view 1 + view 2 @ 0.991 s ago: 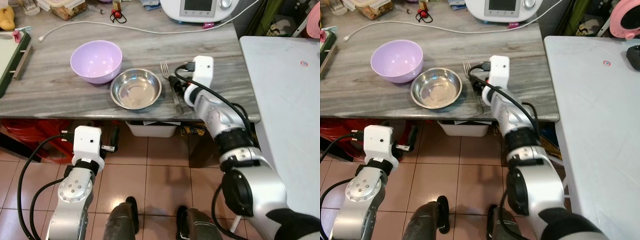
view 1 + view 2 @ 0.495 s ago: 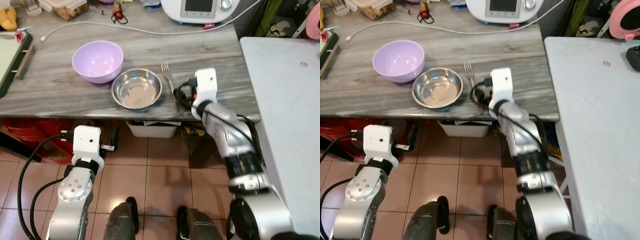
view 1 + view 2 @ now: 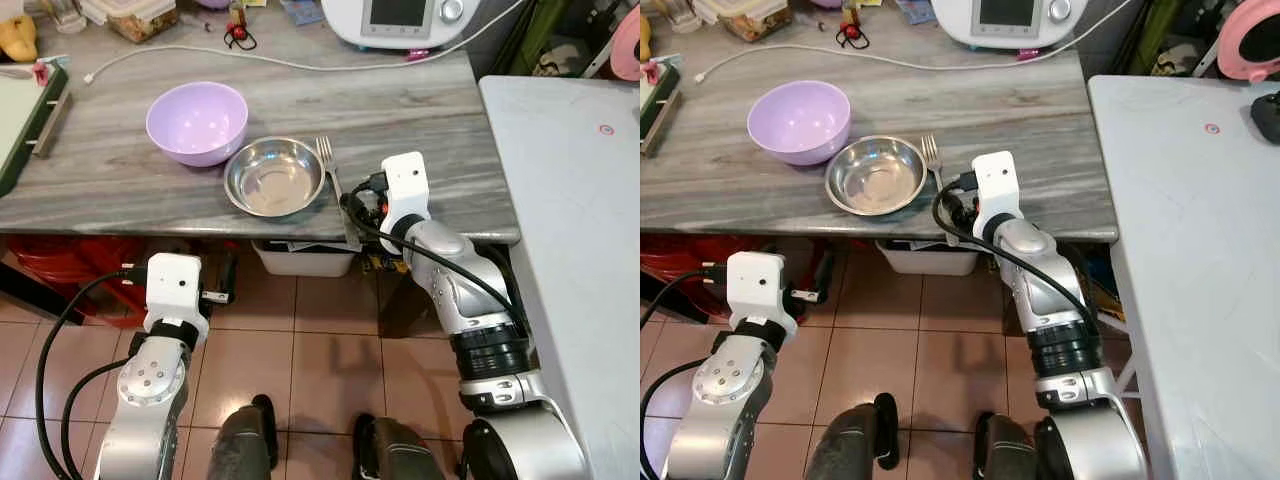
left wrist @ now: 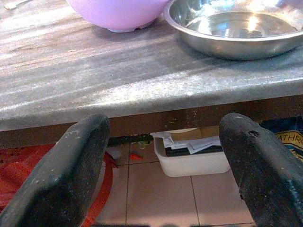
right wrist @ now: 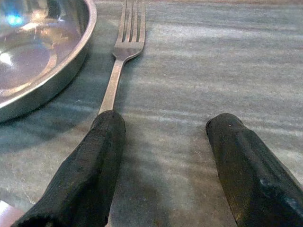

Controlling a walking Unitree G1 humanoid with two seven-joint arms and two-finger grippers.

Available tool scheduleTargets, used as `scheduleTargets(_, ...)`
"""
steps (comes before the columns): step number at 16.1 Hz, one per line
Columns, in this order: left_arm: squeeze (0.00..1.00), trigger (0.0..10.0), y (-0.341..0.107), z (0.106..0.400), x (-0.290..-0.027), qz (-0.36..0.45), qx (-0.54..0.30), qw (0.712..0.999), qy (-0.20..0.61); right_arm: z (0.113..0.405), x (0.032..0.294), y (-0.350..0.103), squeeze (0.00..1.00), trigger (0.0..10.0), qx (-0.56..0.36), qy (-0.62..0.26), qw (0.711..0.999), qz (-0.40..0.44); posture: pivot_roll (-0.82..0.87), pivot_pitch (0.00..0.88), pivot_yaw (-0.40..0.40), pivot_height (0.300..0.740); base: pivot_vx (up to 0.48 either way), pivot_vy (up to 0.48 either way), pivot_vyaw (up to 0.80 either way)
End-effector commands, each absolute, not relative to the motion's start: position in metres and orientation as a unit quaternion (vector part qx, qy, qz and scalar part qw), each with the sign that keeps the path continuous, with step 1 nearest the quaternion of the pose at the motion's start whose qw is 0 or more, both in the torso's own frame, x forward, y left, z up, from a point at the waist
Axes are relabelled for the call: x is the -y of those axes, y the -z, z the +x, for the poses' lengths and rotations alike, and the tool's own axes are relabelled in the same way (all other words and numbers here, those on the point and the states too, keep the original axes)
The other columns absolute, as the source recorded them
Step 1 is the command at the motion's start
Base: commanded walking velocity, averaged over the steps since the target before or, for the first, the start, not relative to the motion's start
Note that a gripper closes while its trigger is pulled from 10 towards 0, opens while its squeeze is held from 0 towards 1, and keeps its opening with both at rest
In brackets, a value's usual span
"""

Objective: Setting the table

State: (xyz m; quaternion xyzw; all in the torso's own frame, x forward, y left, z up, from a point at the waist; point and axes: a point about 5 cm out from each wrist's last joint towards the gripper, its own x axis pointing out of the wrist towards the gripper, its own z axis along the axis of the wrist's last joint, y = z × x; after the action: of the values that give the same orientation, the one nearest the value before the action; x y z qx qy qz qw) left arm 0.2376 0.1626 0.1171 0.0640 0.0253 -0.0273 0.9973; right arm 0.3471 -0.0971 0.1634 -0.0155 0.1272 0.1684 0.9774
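At the front edge of a grey wood-grain desk (image 3: 120, 190), the robot's right hand (image 5: 163, 156) sits low on the surface with its two black fingers spread and nothing between them, one finger (image 5: 92, 161) resting over the handle end of a steel fork (image 3: 331, 175). The fork lies just at 3 o'clock of a stainless steel bowl (image 3: 275, 177), tines pointing to 12 o'clock and its handle running out to the desk's lip. That is the likely trouble: the handle appears to overhang the edge, so a sideways drag from the finger could tip the fork off onto the tiled floor (image 3: 330, 350), or push it against the steel bowl and shift the setting. A lilac plastic bowl (image 3: 197, 121) stands touching the steel one at its 10 o'clock. The left hand (image 4: 161, 179) hangs below the desk front, fingers apart and empty. The count: two bowls, one fork, and one white cable (image 3: 250, 55) trailing across the far side of the desk.
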Motion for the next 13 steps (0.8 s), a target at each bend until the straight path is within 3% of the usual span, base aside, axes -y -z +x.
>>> scheduleTargets(1,0.0,10.0,-0.115,0.235,-0.166,0.067,-0.031,0.997,0.025,0.347,0.102,-0.151,0.0,10.0,-0.16,-0.149,0.976,-0.007,0.1,0.205,0.017,0.74,0.0,0.0,0.0)
scheduleTargets(13,0.0,10.0,-0.117,0.236,-0.168,0.072,-0.028,0.997,0.023,0.37,0.106,-0.159,0.0,10.0,-0.152,-0.051,0.986,0.049,0.12,0.196,0.021,0.74,0.0,0.0,0.0)
